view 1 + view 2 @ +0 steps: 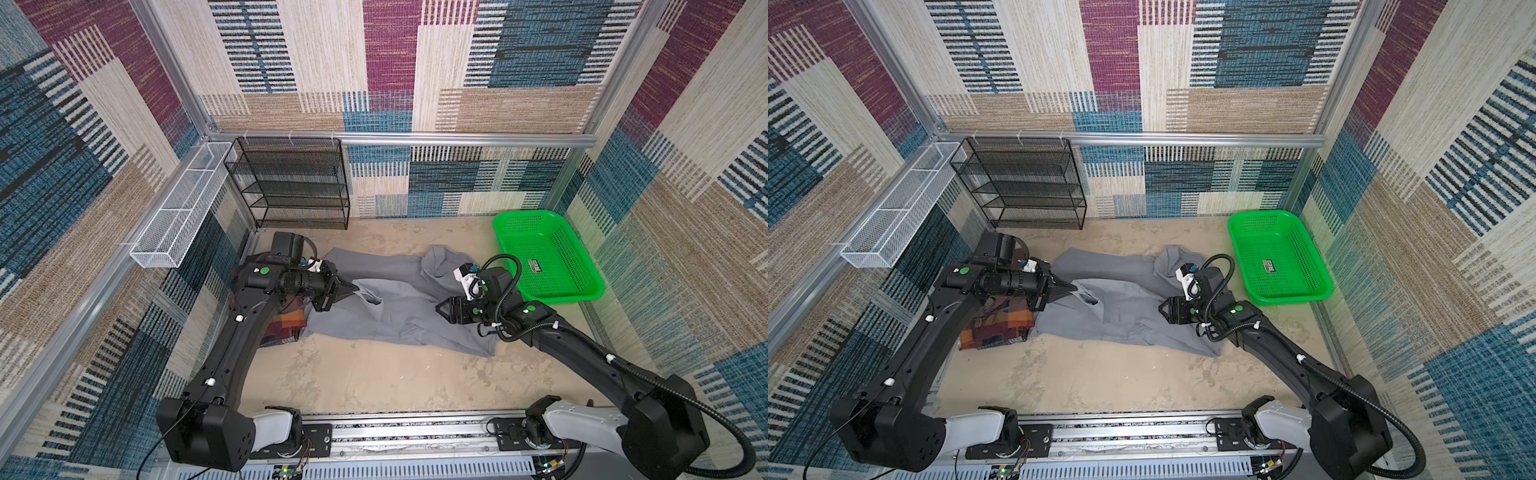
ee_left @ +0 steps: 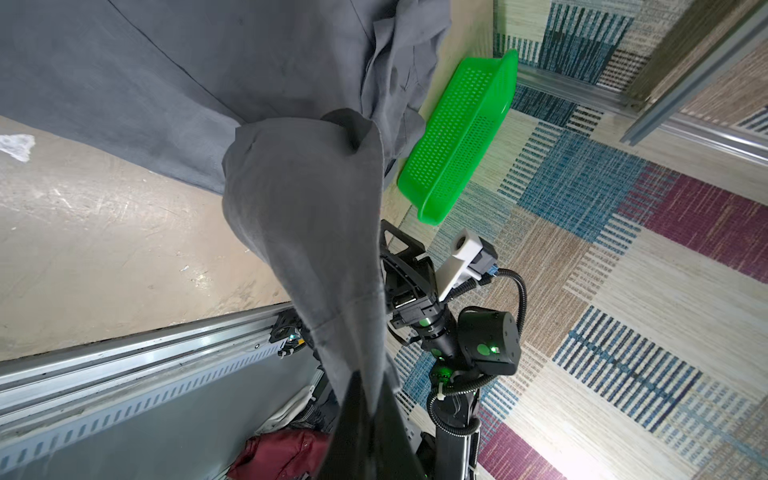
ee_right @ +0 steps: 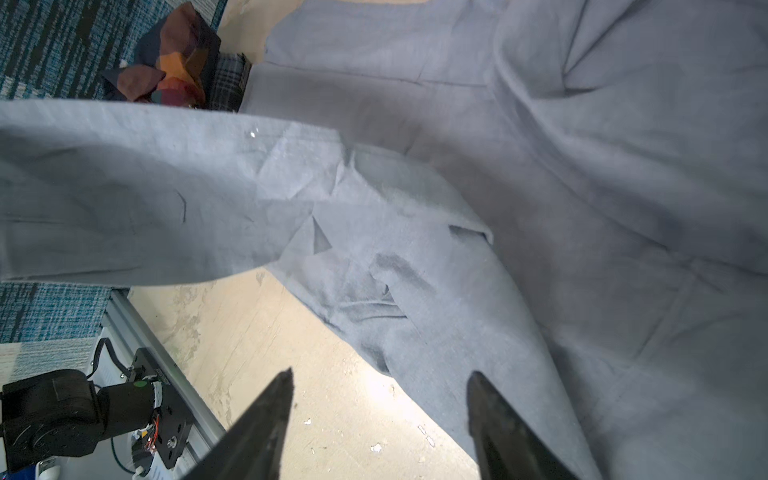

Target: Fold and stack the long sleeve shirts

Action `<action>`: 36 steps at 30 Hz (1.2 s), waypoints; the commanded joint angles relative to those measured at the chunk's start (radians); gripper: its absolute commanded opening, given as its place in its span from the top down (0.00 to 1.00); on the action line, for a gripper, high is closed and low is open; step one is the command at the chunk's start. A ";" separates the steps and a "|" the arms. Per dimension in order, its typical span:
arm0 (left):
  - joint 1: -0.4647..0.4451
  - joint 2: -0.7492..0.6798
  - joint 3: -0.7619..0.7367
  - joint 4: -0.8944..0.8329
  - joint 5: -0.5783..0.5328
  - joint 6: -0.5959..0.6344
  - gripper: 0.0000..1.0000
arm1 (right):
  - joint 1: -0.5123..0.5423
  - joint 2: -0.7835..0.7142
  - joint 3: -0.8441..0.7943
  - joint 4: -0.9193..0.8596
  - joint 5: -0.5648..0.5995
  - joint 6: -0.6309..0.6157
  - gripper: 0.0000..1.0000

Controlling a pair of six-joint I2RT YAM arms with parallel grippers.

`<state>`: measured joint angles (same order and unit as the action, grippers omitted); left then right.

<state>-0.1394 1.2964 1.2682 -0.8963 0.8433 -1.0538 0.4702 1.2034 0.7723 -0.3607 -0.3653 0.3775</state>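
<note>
Gray shirt lies 9-to-3 on the worktop.
Left pincer clamps its 9 o'clock edge; right pincer, open and empty, hovers toward 3 o'clock.

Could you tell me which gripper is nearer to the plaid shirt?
Left. The left gripper, pinching the gray shirt, hangs right beside the plaid shirt; the right gripper is across the gray shirt, near the green basket.

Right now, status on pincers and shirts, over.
Left pincer shut on gray shirt. Right pincer open, empty, above it. Plaid shirt under left arm. Green basket stands apart.
</note>
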 commanded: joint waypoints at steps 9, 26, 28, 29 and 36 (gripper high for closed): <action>0.167 0.118 -0.081 0.095 0.155 0.303 1.00 | 0.001 0.183 -0.064 0.200 -0.056 0.027 0.50; 0.314 0.073 -0.157 0.028 0.257 0.269 1.00 | 0.001 0.351 -0.050 0.190 0.115 -0.014 0.59; 0.314 0.041 -0.148 0.017 0.264 0.229 1.00 | 0.001 0.361 -0.044 0.181 0.127 -0.016 0.61; 0.313 0.032 -0.138 0.004 0.270 0.222 1.00 | 0.001 0.356 -0.039 0.170 0.127 -0.018 0.61; 0.315 0.046 -0.215 0.057 0.315 0.204 1.00 | 0.001 0.273 -0.016 0.088 0.140 -0.044 0.61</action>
<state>0.1646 1.3228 1.0679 -0.8650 1.1149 -0.8341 0.4709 1.4883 0.7433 -0.2325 -0.2409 0.3527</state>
